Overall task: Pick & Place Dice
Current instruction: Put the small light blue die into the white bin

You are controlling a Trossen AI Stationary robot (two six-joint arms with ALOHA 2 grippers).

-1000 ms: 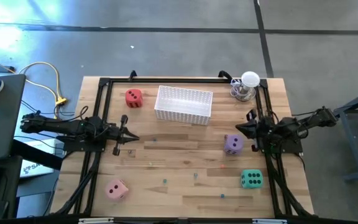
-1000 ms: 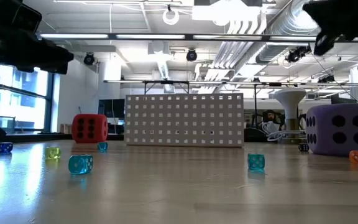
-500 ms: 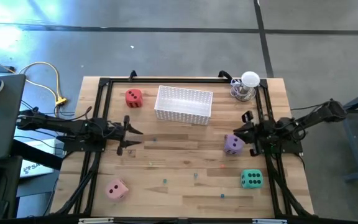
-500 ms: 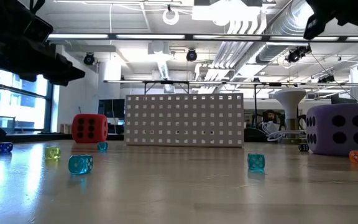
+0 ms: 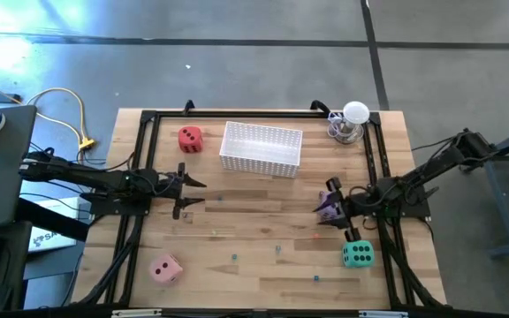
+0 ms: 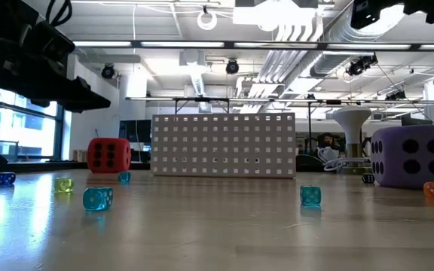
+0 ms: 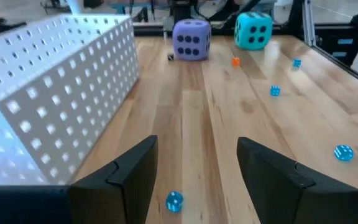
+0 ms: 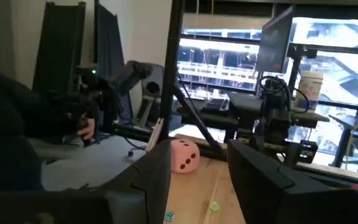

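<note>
1. My left gripper [image 5: 186, 193] hangs over the left-middle of the table [image 5: 254, 256], fingers spread apart and holding nothing; through my left wrist camera I see a small blue die on the wood between my fingers [image 7: 129, 180].
2. My right gripper [image 5: 334, 205] hangs over the purple die [image 5: 327, 205] on the right side of the table. Its fingers are parted with nothing between them in my right wrist view, and from above they straddle the purple die; I cannot tell whether they touch it.
3. The green die [image 5: 357, 254] sits just in front of my right gripper, near the table's right front corner.
4. The red die [image 5: 190, 138] rests at the back left, just beside the white perforated basket [image 5: 262, 147], which stands at the back centre, between the red die and my right arm.
5. The pink die [image 5: 165, 268] lies at the front left, well apart from both grippers.
6. Small clear dice [image 6: 97, 198] in blue, yellow and orange are scattered across the middle of the wood.
7. A white lamp-like object [image 5: 353, 120] stands at the back right corner.
8. Dark rails [image 5: 140, 168] run along both table edges under my arms.
</note>
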